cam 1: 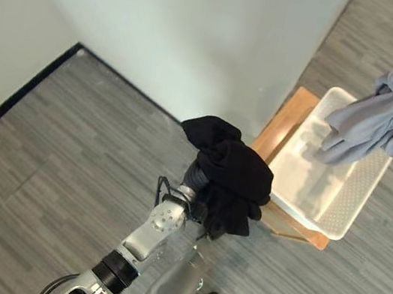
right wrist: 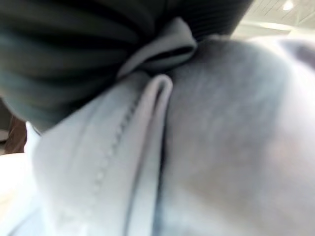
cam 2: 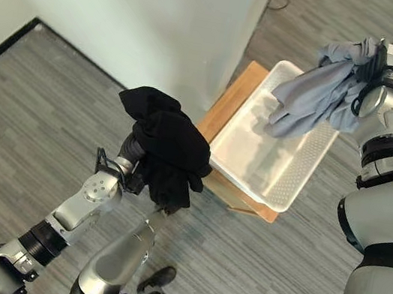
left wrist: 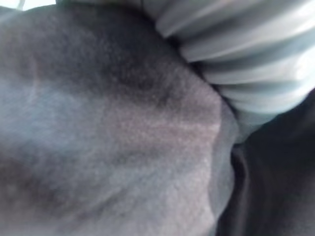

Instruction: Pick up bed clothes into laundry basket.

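1. Black garment [cam 2: 169, 150] draped over left hand [cam 2: 134, 153], beside white laundry basket [cam 2: 253, 174] on a wooden stand [cam 2: 230, 96]; fingers hidden, grip unclear.
2. Grey garment [cam 2: 320, 93] hanging from right hand [cam 2: 375, 64] above basket; fingers hidden too.

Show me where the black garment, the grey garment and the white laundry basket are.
black garment [cam 2: 169, 150], right eye view, on the bunched middle of the cloth.
grey garment [cam 2: 319, 96], right eye view, on the hanging fold over the basket.
white laundry basket [cam 2: 255, 161], right eye view, on its bare inner floor.
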